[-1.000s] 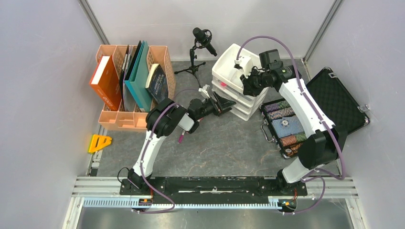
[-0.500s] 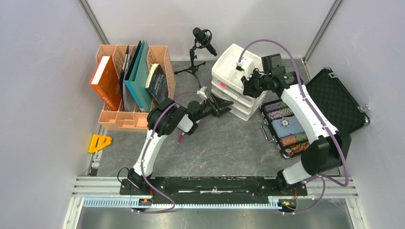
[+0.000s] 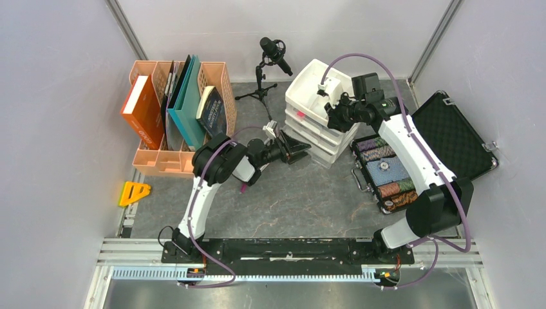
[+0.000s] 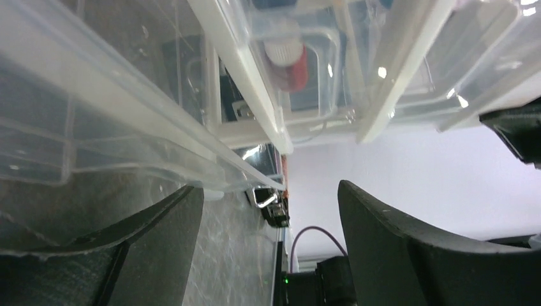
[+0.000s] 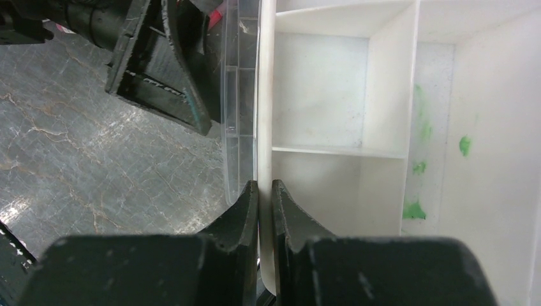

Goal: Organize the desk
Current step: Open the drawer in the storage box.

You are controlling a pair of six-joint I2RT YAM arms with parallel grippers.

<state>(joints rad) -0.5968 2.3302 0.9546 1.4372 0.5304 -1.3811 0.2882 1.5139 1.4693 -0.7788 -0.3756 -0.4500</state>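
At the drawer unit (image 3: 310, 78): left gripper (image 3: 299, 151) agape, seemingly farther back; right gripper (image 5: 265, 191) tight on rim (image 5: 266, 95).

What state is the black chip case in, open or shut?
Open. In the top view the case has its foam-lined lid swung back away from the base, and rows of chips lie exposed in the base.

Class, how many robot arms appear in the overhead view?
2: the left arm reaches toward the white drawer unit's front; the right arm bends over its top.
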